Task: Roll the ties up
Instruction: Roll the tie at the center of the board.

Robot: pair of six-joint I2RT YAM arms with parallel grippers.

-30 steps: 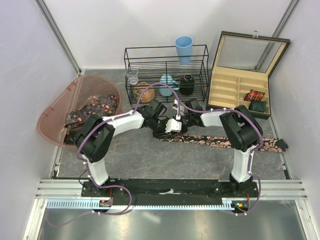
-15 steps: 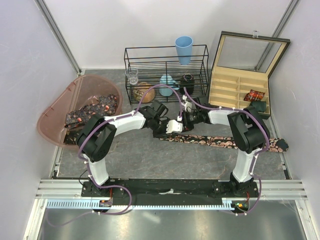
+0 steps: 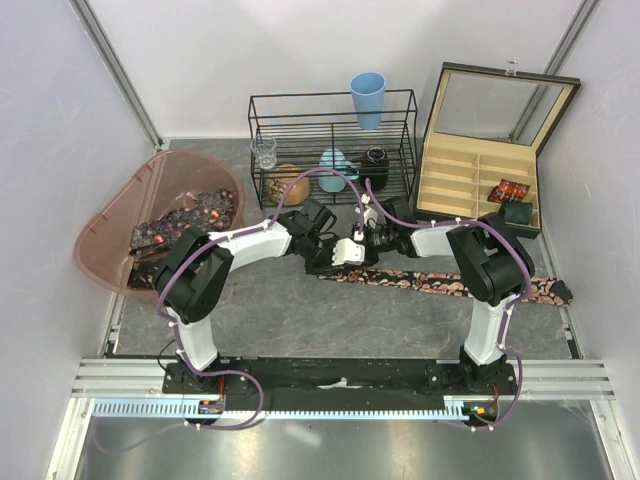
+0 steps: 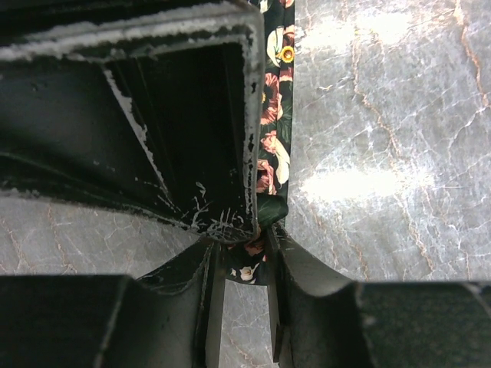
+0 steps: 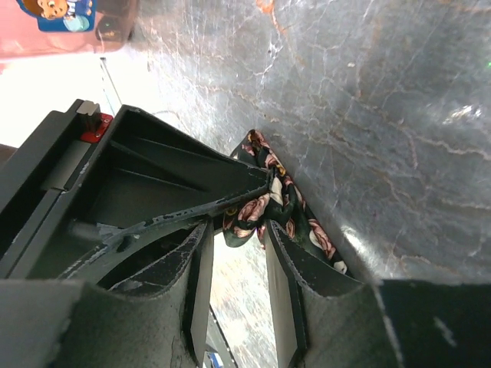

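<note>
One long dark floral tie (image 3: 450,284) lies flat across the table, its right end near the right wall. Both grippers meet at its left end. My left gripper (image 3: 341,256) is shut on the tie's tip, which shows between its fingers in the left wrist view (image 4: 255,264). My right gripper (image 3: 362,243) is closing on the folded fabric just beside it (image 5: 253,218). The two sets of fingers almost touch. More ties lie heaped in the pink tub (image 3: 185,215). Two rolled ties (image 3: 510,190) sit in the wooden box.
The pink-brown tub (image 3: 105,235) stands at the left. A black wire rack (image 3: 332,120) at the back holds a glass (image 3: 264,152) and small items, with a blue cup (image 3: 367,98) on top. The open wooden box (image 3: 455,170) stands at the back right.
The right arm has shifted a little, raising its gripper beside the left gripper at the tie's left end. The tie's right end has slid slightly left.
</note>
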